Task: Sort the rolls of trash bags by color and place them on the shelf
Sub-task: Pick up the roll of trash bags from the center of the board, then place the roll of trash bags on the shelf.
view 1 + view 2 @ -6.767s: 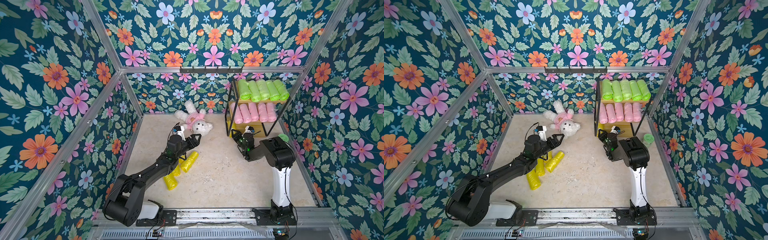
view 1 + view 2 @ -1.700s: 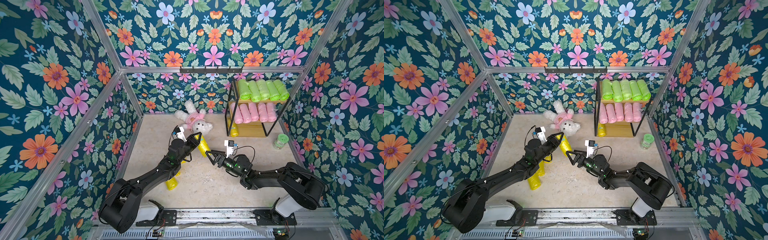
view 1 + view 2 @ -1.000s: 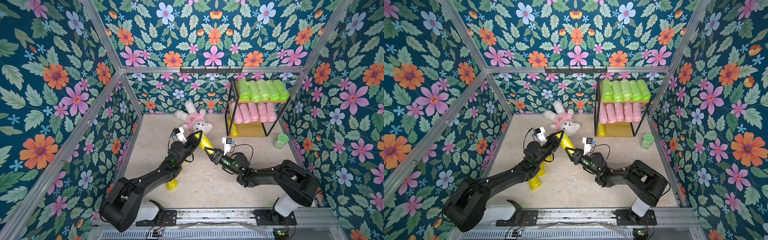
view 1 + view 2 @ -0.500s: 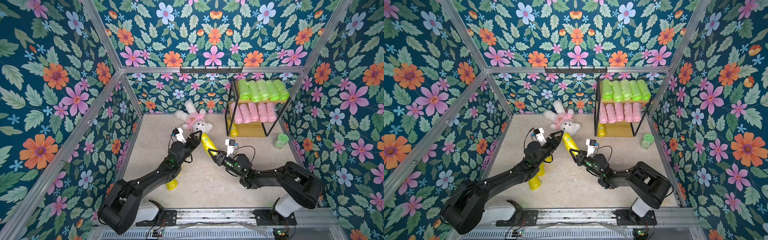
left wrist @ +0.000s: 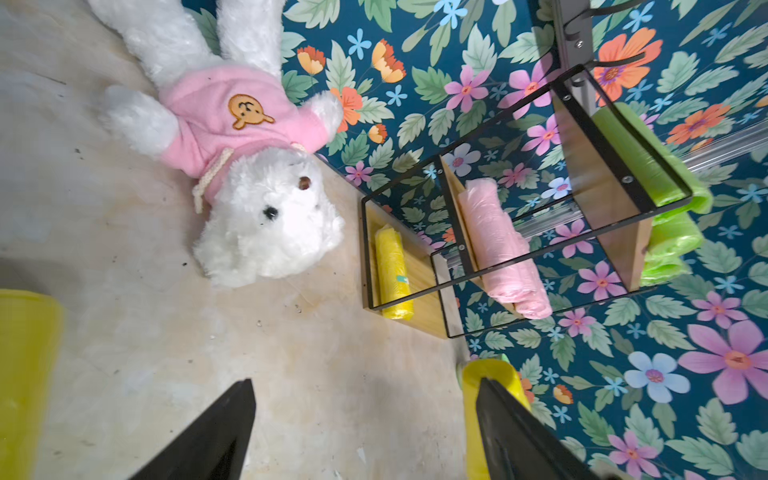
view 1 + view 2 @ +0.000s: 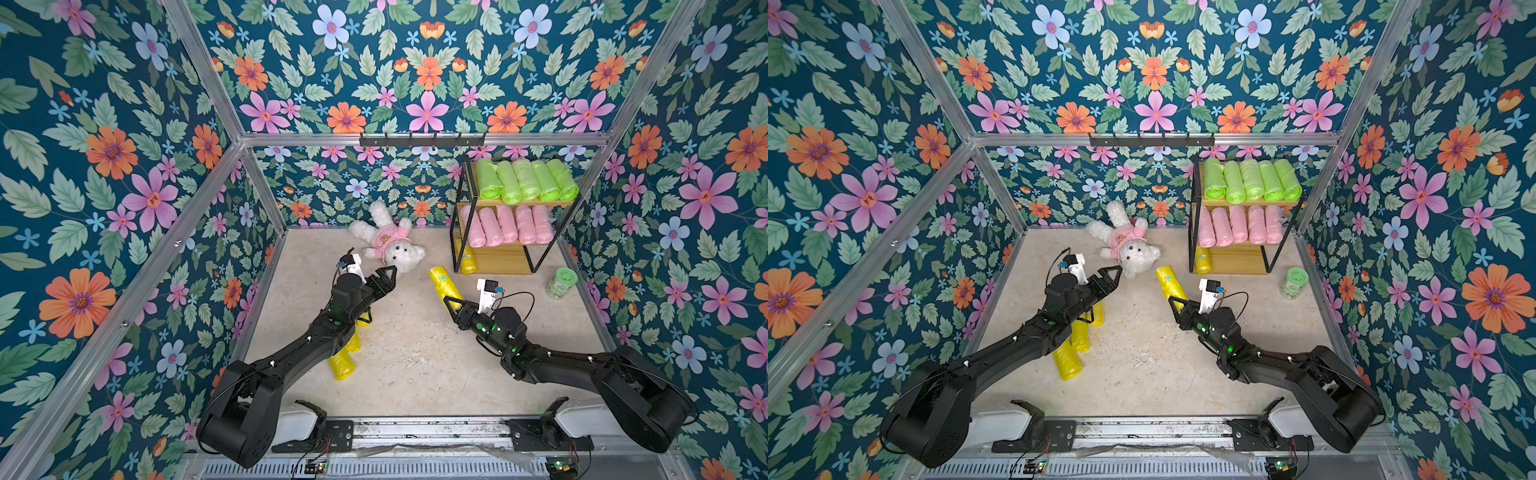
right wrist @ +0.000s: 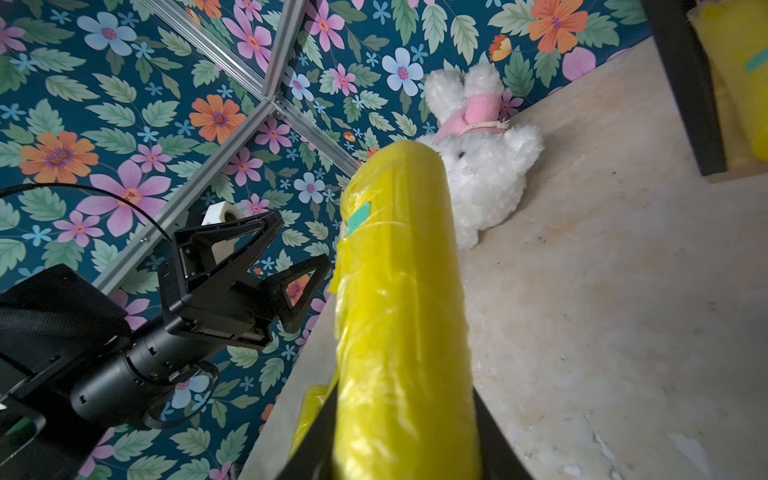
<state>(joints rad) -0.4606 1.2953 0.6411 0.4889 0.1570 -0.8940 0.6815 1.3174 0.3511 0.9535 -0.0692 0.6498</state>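
Observation:
My right gripper point(image 6: 451, 301) point(image 6: 1177, 301) point(image 7: 405, 415) is shut on the low end of a yellow roll point(image 6: 442, 282) point(image 6: 1167, 284) point(image 7: 399, 291), which it holds above the floor, slanting up. My left gripper point(image 6: 384, 276) point(image 6: 1111, 276) point(image 5: 365, 380) is open and holds nothing, apart from that roll point(image 5: 490, 374) to its right. The shelf point(image 6: 498, 259) point(image 5: 419, 266) carries lime green rolls point(image 6: 525, 180) on top, pink rolls point(image 6: 505, 224) in the middle and one yellow roll point(image 6: 467, 259) point(image 5: 392, 274) on the bottom board. More yellow rolls point(image 6: 343, 365) point(image 6: 1067, 359) lie under my left arm.
A white plush toy in a pink top point(image 6: 390, 249) point(image 5: 249, 174) lies on the floor just beyond my left gripper. A small pale-green jar point(image 6: 562, 282) stands right of the shelf. A black hook rail point(image 6: 422, 139) hangs on the back wall. Flowered walls close three sides.
Both grippers were on the yellow roll a second ago. The left one has opened and drawn back to the left; the right one has carried the roll a little to the right.

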